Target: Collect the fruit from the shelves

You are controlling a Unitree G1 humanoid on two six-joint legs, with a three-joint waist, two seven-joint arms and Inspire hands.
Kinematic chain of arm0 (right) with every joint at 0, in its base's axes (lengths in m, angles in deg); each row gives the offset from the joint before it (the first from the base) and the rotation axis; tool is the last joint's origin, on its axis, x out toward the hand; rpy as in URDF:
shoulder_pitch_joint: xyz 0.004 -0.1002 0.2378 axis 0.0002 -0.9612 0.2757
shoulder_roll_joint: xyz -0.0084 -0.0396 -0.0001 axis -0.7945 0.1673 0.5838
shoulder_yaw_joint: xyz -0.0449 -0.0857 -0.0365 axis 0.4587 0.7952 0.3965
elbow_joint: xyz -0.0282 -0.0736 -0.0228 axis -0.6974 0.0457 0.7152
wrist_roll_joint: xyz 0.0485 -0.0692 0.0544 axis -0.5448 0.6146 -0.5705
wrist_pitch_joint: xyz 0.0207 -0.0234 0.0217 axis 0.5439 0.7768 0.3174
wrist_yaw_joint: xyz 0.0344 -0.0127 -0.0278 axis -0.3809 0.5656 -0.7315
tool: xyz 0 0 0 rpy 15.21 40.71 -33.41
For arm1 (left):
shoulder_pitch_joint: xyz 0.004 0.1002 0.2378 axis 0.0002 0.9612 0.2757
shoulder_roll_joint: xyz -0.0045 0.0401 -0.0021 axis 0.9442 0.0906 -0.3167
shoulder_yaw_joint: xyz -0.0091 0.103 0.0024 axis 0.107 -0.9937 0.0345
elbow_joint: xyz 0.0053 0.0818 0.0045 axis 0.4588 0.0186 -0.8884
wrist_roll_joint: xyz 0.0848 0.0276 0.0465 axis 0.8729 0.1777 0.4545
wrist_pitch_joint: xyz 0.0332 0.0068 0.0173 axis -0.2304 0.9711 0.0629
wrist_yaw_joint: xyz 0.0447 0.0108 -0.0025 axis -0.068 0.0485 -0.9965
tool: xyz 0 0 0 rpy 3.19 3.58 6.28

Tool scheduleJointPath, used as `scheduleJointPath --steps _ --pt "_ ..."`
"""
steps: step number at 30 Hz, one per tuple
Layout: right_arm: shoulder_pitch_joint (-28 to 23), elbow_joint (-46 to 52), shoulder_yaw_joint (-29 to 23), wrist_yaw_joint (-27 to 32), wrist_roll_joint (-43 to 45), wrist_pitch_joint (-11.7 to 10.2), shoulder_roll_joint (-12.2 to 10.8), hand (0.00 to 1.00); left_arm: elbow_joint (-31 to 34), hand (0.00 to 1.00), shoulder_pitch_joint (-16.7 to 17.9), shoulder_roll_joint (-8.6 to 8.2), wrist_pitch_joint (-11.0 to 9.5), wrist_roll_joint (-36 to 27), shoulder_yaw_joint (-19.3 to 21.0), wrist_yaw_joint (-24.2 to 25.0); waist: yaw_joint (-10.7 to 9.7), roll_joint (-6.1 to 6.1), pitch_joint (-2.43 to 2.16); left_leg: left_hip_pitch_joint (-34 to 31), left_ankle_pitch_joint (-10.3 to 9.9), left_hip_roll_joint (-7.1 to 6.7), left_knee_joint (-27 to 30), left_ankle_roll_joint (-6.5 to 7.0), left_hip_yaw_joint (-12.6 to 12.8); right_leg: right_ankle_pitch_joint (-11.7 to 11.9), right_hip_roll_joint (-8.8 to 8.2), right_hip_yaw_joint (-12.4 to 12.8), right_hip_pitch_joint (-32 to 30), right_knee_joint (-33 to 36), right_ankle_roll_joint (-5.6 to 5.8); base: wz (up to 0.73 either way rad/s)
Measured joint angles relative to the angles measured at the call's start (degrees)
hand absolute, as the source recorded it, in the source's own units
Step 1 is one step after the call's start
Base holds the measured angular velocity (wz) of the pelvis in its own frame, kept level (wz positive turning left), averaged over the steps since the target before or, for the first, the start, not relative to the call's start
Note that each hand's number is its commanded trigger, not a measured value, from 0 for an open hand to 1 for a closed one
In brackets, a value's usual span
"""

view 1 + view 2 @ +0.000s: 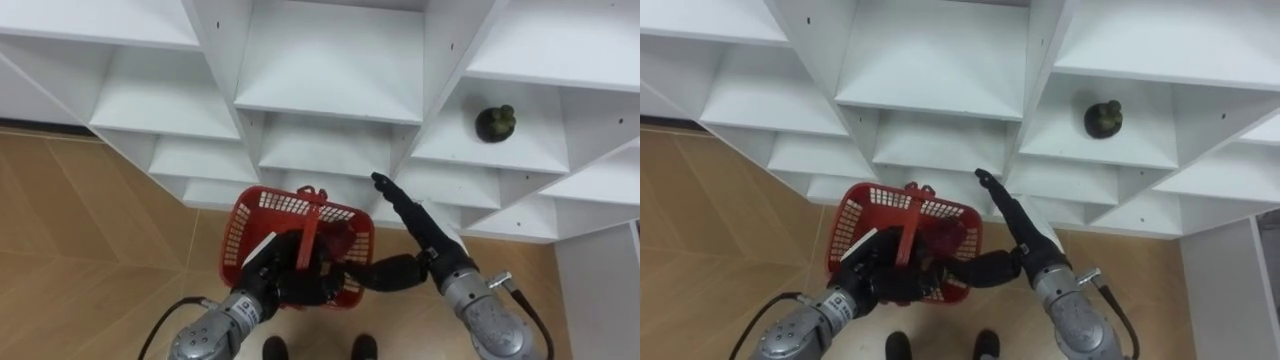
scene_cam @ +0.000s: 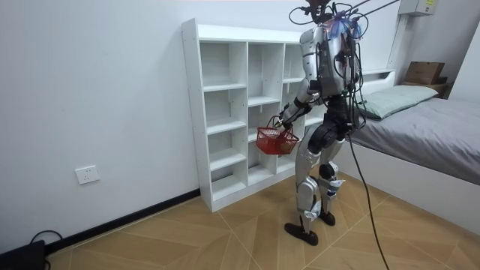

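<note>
Now gripping basket point(image 1: 258, 212) handle with left robot hand point(image 1: 283, 278); holding right robot hand point(image 1: 422, 237) open, straight-fingered, fruit point(image 1: 495, 122) above-right of it.

no text can be read here

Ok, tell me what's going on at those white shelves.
The robot stands facing the white shelf unit, carrying a red basket by its handle in its left hand, fingers curled round it. Its right hand is open and empty, fingers stretched toward the shelves beside the basket's right edge. A dark green fruit sits on a shelf in the right-hand column, apart from that hand. Something dark red seems to lie in the basket; I cannot tell what.
</note>
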Motion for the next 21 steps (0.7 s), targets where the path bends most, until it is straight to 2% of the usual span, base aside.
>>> scheduleJointPath --steps 10,16,21 --pt "-0.96 -2.99 0.55 1.19 -0.54 0.19 -0.27 0.0 0.02 1.0 0.22 0.06 -0.02 -0.22 0.06 -0.59 0.17 -0.22 0.11 1.82 -0.05 -0.03 -0.2 0.0 0.5 -0.02 0.09 0.1 1.56 -0.31 -0.02 -0.01" --pt "-2.75 -2.98 -0.58 2.74 -0.65 0.13 -0.22 0.0 0.95 1.0 0.79 0.85 -0.02 -0.21 0.18 -1.64 0.14 -0.1 0.04 1.96 -0.14 0.22 -0.18 -0.05 1.15 0.1 0.69 0.61 1.19 -0.15 -0.21 -0.07" --pt "-3.81 -2.85 -1.77 7.17 -4.59 -1.33 -0.24 0.0 2.89 1.0 2.86 1.2 -0.03 -0.2 0.33 -1.6 0.04 -0.03 -0.04 2.83 -0.31 0.5 -0.39 -0.31 1.87 0.2 0.85 1.25 1.72 -0.25 -0.33 -0.08"
